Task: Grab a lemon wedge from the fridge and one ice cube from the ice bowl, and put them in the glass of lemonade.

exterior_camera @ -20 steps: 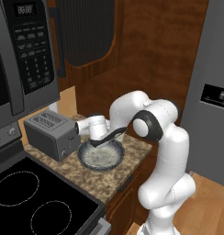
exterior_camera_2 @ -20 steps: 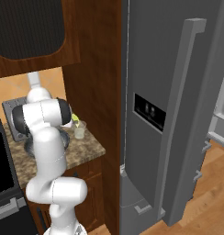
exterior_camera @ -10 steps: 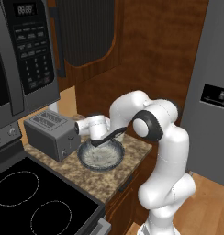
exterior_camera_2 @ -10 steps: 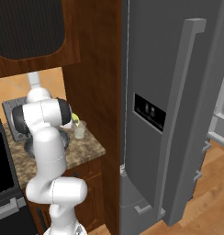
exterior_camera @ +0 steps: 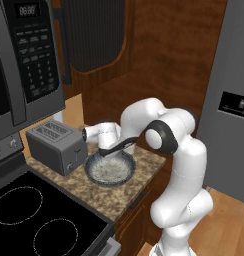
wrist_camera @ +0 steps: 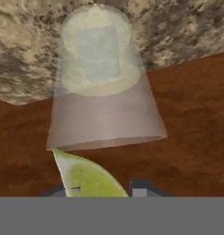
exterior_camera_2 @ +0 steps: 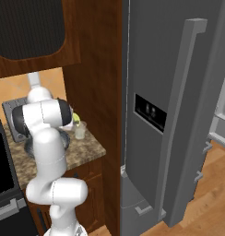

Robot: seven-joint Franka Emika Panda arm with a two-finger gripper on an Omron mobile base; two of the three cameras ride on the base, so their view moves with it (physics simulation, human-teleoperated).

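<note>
In the left base view the arm reaches left over the ice bowl (exterior_camera: 109, 168) on the speckled tabletop (exterior_camera: 144, 159), beside the toaster (exterior_camera: 56, 146). In the right base view the glass of lemonade (exterior_camera_2: 80, 130) stands near the tabletop's far right corner, the lemon wedge (exterior_camera_2: 75, 118) just above it. In the hand view the jaws grip the lemon wedge (wrist_camera: 86, 176), and the glass of lemonade (wrist_camera: 101, 87) lies straight ahead along them, a cube inside, so I judge a short advance precedes release.

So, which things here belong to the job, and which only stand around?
Job: lemon wedge, pinched in the hand; glass, square piece already inside; ice bowl; fridge, a door open.

Standing around: toaster; microwave; stove; counter.
</note>
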